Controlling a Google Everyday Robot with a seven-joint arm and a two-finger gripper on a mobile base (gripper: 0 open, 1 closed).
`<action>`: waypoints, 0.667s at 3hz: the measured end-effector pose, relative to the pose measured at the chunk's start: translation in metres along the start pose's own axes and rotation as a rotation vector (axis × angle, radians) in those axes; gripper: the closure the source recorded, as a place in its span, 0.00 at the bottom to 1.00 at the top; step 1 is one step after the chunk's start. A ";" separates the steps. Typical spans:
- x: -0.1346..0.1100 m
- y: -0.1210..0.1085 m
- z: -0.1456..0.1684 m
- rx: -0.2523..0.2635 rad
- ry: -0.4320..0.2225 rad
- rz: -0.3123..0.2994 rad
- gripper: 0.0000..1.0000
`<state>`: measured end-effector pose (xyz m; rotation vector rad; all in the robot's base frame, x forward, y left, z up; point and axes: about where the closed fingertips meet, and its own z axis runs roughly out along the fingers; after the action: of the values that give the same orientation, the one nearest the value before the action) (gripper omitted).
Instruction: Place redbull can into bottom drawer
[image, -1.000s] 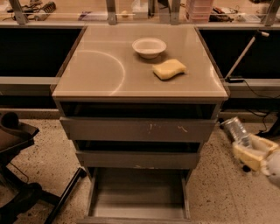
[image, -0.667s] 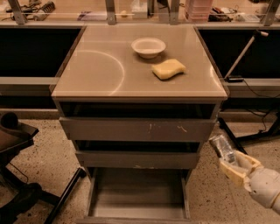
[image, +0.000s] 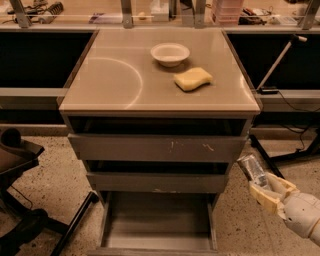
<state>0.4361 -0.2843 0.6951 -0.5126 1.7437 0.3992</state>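
The redbull can (image: 253, 170), slim and silvery, is held tilted in my gripper (image: 267, 192) at the lower right, just right of the cabinet's drawer fronts. The gripper's pale fingers (image: 275, 186) are shut around the can's lower end. The bottom drawer (image: 158, 222) is pulled open at the foot of the cabinet, a wide grey tray with nothing in it. The can is above and to the right of the drawer's right wall.
A white bowl (image: 170, 53) and a yellow sponge (image: 192, 79) lie on the cabinet top (image: 110, 85). Two scuffed drawers (image: 157, 148) sit above the open one. An office chair base (image: 20, 200) stands at the left, cables and a stand at the right.
My gripper with the can has moved left and down toward the cabinet's right side, closer to the open bottom drawer.
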 end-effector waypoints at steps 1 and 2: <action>0.044 0.021 0.027 -0.017 -0.003 0.012 1.00; 0.115 0.042 0.074 -0.024 0.013 -0.001 1.00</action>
<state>0.4526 -0.2250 0.5665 -0.5336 1.7526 0.4172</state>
